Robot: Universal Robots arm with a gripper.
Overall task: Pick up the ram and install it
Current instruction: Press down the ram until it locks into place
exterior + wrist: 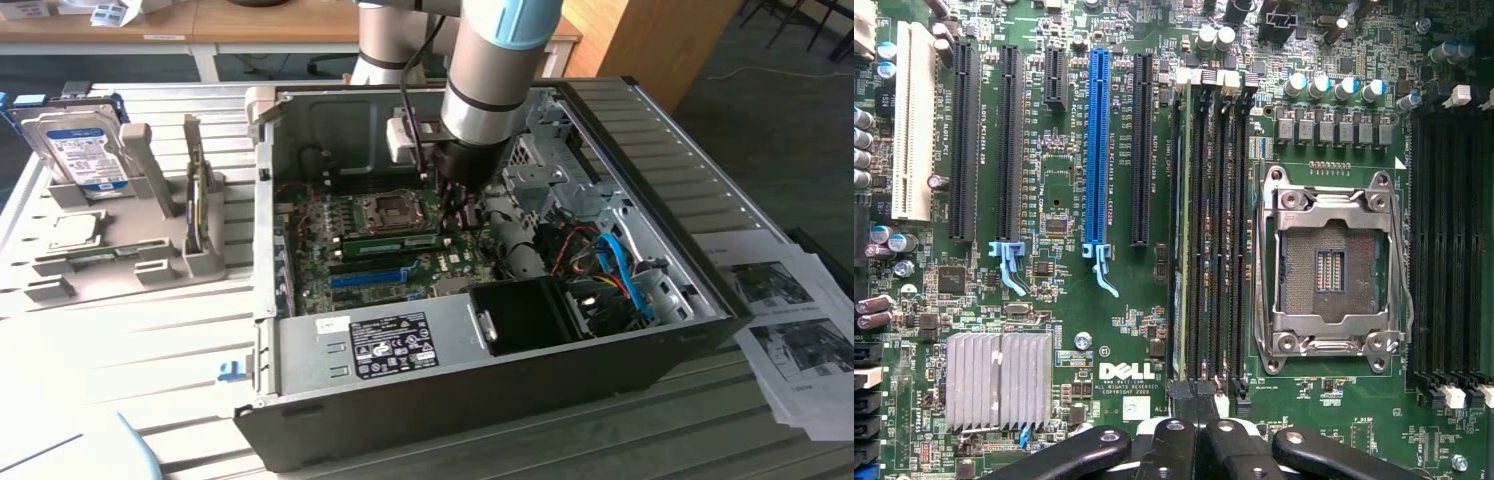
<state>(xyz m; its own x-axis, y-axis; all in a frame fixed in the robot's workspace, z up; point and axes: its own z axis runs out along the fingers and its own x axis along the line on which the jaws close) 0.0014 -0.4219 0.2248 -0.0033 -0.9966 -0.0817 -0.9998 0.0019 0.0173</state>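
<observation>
The ram is a thin green stick lying in a memory slot of the motherboard, inside the open computer case. In the wrist view the ram shows edge-on, standing in the slot of the black bank farthest from the CPU socket. My gripper reaches down into the case over one end of that slot bank. Its fingers are shut together with nothing between them, and the gripper sits just above the slot latches. Whether the tips touch the ram I cannot tell.
A long blue slot and black card slots lie beside the ram slots, with a finned heatsink nearby. On the exterior view's left a grey stand holds a hard drive. Cables crowd the case's drive bay. Papers lie on the exterior view's right.
</observation>
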